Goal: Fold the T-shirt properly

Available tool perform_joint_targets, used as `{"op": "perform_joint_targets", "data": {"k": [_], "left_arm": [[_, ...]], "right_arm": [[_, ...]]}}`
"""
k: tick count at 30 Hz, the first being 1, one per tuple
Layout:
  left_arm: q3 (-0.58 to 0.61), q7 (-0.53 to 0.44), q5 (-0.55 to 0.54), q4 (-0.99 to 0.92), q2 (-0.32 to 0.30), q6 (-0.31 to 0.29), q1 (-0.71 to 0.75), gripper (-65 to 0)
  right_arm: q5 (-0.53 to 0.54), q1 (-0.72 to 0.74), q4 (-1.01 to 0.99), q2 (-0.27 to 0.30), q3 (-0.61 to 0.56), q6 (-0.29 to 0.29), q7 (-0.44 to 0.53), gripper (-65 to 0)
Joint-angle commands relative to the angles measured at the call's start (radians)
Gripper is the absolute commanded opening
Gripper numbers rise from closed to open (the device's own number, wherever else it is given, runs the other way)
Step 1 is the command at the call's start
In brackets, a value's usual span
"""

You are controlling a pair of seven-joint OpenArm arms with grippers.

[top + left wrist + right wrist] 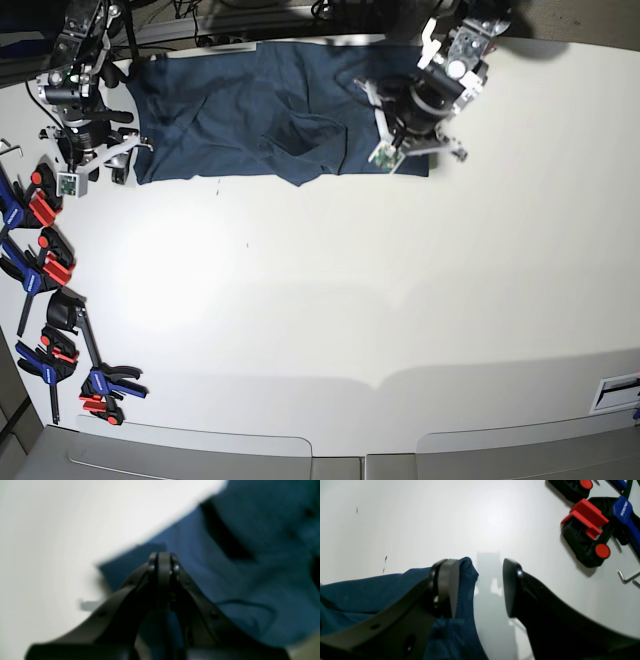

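Observation:
The dark navy T-shirt [230,110] lies spread and rumpled along the table's far edge. My left gripper [163,557] is shut, its tips over a corner of the T-shirt [237,580] near the cloth's edge; I cannot tell whether fabric is pinched. In the base view that left gripper [415,150] sits at the shirt's right lower corner. My right gripper [481,587] stands open at the opposite corner, one finger [447,585] lying over the T-shirt [357,597] and the other over bare table. In the base view the right gripper [125,160] is at the shirt's left edge.
Red, black and blue clamps [590,532] and hex keys [626,577] lie close beyond the right gripper. More clamps [45,260] line the white table's [350,300] left edge down to the front corner [100,385]. A small label [615,390] sits at the front right.

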Motion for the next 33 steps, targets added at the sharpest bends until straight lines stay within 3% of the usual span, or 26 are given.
{"op": "perform_joint_targets", "data": {"k": [1, 4, 9, 21, 27, 33], "left_arm": [[0.001, -0.017, -0.03, 0.023, -0.002, -0.025, 0.017, -65.0], [0.001, -0.047, -0.097, 0.023, -0.002, -0.075, 0.064, -65.0], [0.002, -0.116, -0.121, 0.021, 0.023, -0.078, 0.072, -65.0], [0.003, -0.126, -0.128, -0.087, 0.167, -0.082, -0.062, -65.0], [0.047, -0.135, -0.185, -0.138, 0.206, -0.143, -0.134, -65.0], [0.053, -0.072, -0.121, -0.085, 0.191, -0.146, -0.158, -65.0]], "right_arm": [[0.003, 0.008, 0.015, 0.014, 0.006, 0.002, 0.023, -38.1], [0.004, 0.008, 0.015, 0.014, 0.006, 0.001, 0.023, -38.1], [0.004, 0.008, 0.015, 0.014, 0.006, 0.001, 0.023, -38.1], [0.005, 0.008, 0.015, 0.014, 0.006, 0.001, 0.023, -38.1], [0.003, 0.008, 0.015, 0.015, 0.006, 0.001, 0.022, -38.1], [-0.149, 0.008, 0.015, 0.016, 0.006, 0.0, 0.014, -38.1]]}}
